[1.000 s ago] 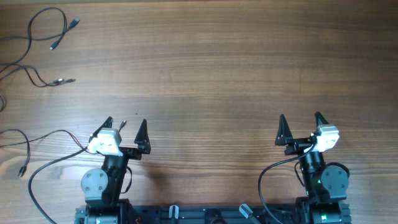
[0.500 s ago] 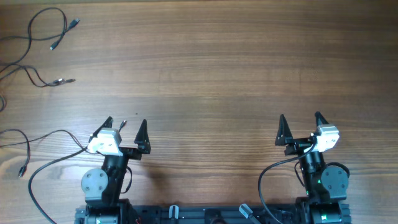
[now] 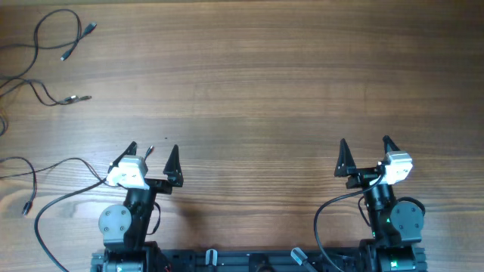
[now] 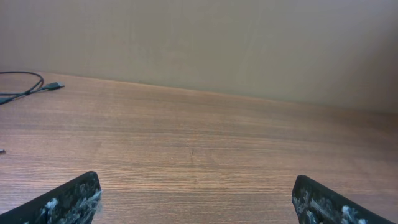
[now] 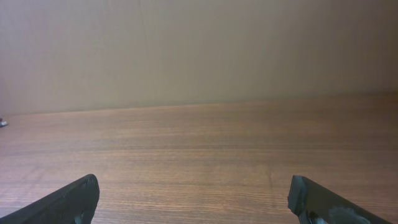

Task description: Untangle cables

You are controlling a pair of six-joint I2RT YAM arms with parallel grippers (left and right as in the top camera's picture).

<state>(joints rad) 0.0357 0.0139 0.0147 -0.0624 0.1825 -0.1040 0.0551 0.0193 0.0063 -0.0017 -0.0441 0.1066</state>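
Left gripper [image 3: 152, 148]: released, jaws spread wide, nothing between them, parked at lower left of the overhead frame close to its base. Right gripper [image 3: 364, 142]: same state, jaws apart and empty, lower right of the frame. Both point toward the top of the frame over the wood. One cable's plug end lies right by the left gripper's fingers; most of the rest sit at the far left of the table [image 3: 265, 91], upper left corner of the overhead view. One thin black cord makes an open loop up there with two small plug ends lying near each other. A second cord [image 3: 76, 98] runs in from the left edge just below it and ends in a silvery plug. They look loosely spread rather than knotted, though where the strands run off the left edge I can't tell if they cross. A third thin cord [image 3: 33, 181] hangs around mid-left, lower down, beside the thicker black lead [image 3: 68, 195] that feeds the left arm. The left wrist view shows both finger tips [image 4: 71, 200] in the bottom corners, a wide gap of wood between them, and one cord with its plug in the upper left by the plain wall [image 4: 249, 43]. The right wrist view shows both finger tips [image 5: 68, 200] in the bottom corners, with wood and wall beyond. A tiny speck at its left edge is too small to identify.
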